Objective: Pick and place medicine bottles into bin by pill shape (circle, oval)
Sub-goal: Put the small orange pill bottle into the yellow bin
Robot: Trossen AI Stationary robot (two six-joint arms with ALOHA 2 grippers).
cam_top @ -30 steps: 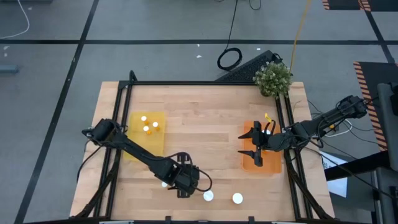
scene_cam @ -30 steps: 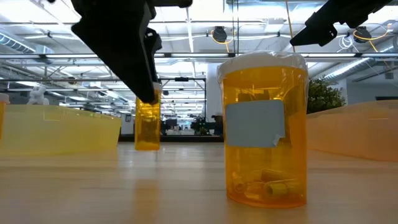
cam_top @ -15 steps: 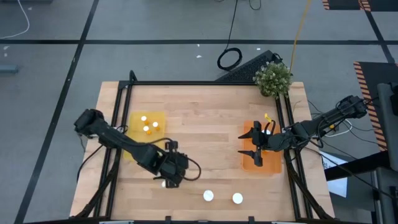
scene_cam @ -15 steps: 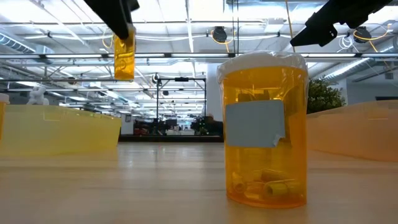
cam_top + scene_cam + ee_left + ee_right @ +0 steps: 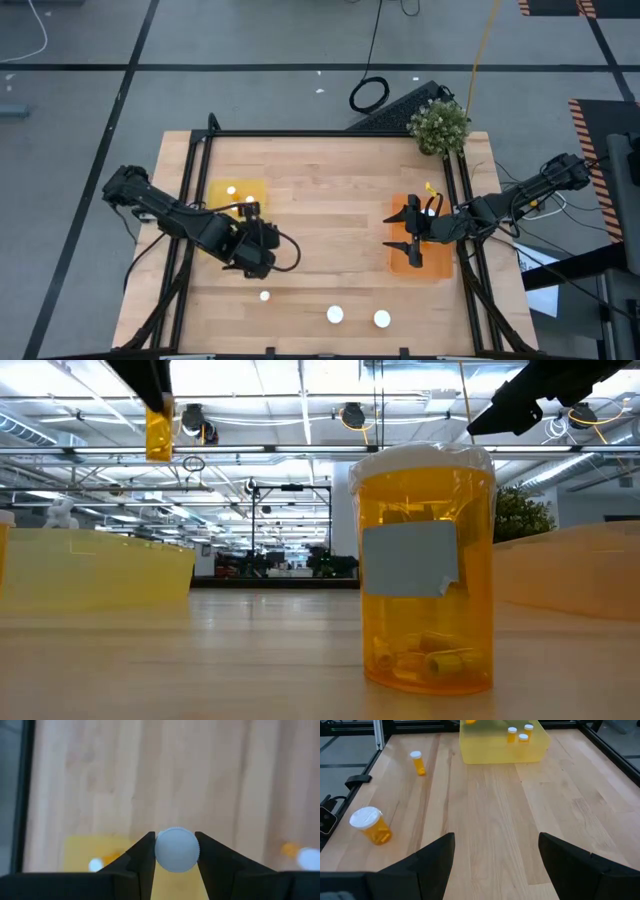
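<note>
My left gripper (image 5: 256, 255) is shut on a small amber medicine bottle (image 5: 158, 432) with a white cap and holds it in the air at the near right corner of the yellow bin (image 5: 214, 196). That bin holds other white-capped bottles (image 5: 231, 191). Three medicine bottles stand on the table near its front edge (image 5: 264, 296) (image 5: 334, 315) (image 5: 381, 319). My right gripper (image 5: 408, 240) stays open over the orange bin (image 5: 436, 266), with nothing between its fingers. My left gripper pinches the bottle's round white cap (image 5: 176, 851) between its two fingers, one on each side. The fingers (image 5: 144, 851) come from above, pointing down. The bottle hangs upright below them, lifted well clear of the table.
A potted plant (image 5: 439, 125) stands at the table's far right corner. A black frame (image 5: 320, 133) runs round the table. In the low view one wide-capped bottle (image 5: 425, 570) stands close to the camera. Bare wood lies between the two bins.
My left gripper has lifted the bottle off the table near the front edge. It has carried it up and toward the table's left and far side, to the yellow bin. The bottle has stayed upright. My right gripper has kept still.
</note>
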